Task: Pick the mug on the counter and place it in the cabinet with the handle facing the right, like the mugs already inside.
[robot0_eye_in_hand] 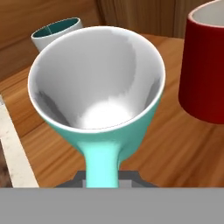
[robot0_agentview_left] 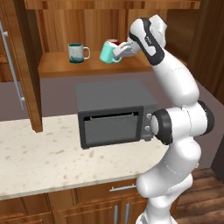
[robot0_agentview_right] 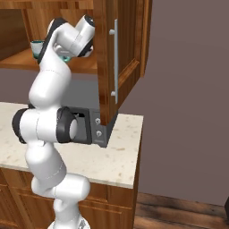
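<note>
The mint-turquoise mug (robot0_agentview_left: 106, 52) hangs tilted just above the front of the cabinet shelf (robot0_agentview_left: 57, 68), with my gripper (robot0_agentview_left: 119, 51) shut on its handle (robot0_eye_in_hand: 101, 166). In the hand view the mug (robot0_eye_in_hand: 100, 87) shows its white inside and the handle runs down between my fingers. Close behind it stands the red mug (robot0_eye_in_hand: 205, 65), also visible as a red rim (robot0_agentview_left: 113, 42). The white mug with teal pattern (robot0_agentview_left: 76, 52) stands further left on the shelf, handle to the right. Below lies the beige counter (robot0_agentview_left: 39, 153).
A dark grey microwave (robot0_agentview_left: 113, 113) sits on the counter right under the shelf. The cabinet's left door (robot0_agentview_left: 24, 65) stands open with its metal bar (robot0_agentview_left: 11, 65); the right door (robot0_agentview_right: 120, 58) is open too, close beside my arm.
</note>
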